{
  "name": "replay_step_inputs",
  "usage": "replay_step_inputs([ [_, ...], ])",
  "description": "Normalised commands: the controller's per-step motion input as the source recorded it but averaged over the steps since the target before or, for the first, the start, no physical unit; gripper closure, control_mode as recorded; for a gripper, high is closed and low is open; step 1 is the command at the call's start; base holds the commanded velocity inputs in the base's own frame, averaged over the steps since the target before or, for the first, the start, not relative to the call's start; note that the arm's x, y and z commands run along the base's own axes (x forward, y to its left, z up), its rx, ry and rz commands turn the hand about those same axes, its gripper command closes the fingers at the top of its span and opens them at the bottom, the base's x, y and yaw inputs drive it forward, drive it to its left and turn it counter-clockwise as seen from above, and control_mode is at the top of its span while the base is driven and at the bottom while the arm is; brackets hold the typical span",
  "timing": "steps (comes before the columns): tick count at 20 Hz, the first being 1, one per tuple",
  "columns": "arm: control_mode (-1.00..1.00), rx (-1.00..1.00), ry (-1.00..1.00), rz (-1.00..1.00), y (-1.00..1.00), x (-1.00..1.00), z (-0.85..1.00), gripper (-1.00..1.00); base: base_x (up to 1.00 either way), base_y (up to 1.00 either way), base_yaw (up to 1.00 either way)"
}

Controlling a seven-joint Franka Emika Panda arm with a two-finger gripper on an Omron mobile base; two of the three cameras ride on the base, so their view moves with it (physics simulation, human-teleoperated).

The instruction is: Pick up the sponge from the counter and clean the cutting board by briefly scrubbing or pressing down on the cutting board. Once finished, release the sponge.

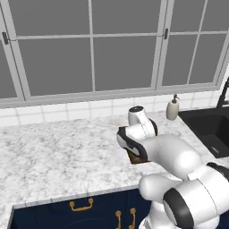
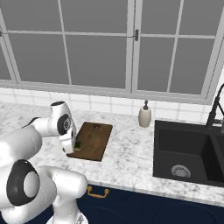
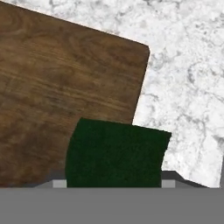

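A dark brown cutting board (image 2: 92, 140) is laid flat on a speckled white marble counter (image 2: 127, 153), with its long axis running from the front edge back toward the tiled wall and its small hole at the far short end, nearest the window. In the right base view, a small sponge (image 2: 78, 145) with a dark green top is seen at the gripper (image 2: 74, 148), low over the near left part of the board. In the hand view, the sponge (image 3: 116, 154) is seen between the fingers at the bottom of the picture, its green face toward the camera, overlapping the board's edge (image 3: 65, 87) and a strip of counter (image 3: 188, 87). The fingers are narrowed onto the sponge, which is held. A soap bottle (image 2: 145, 115) is stood by the black sink (image 2: 188, 153).
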Motion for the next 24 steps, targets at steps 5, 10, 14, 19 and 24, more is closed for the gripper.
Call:
replay_step_inputs([
  [5, -1.0, -0.02, -0.01, -0.16, -0.02, 0.15, -0.42, 1.0, 0.0, 0.0, 0.0],
  [10, -1.0, 0.0, 0.0, -0.08, -0.06, 0.07, -0.35, 1.0, 0.0, 0.0, 0.0],
  [14, -1.0, 0.0, 0.02, 0.0, 0.0, 0.01, -0.18, 1.0, 0.0, 0.0, 0.0],
  [19, -1.0, -0.06, -0.14, -0.01, -0.07, 0.01, -0.22, 1.0, 0.0, 0.0, 0.0],
  [24, -1.0, -0.1, -0.24, -0.07, -0.17, 0.0, -0.13, 1.0, 0.0, 0.0, 0.0],
])
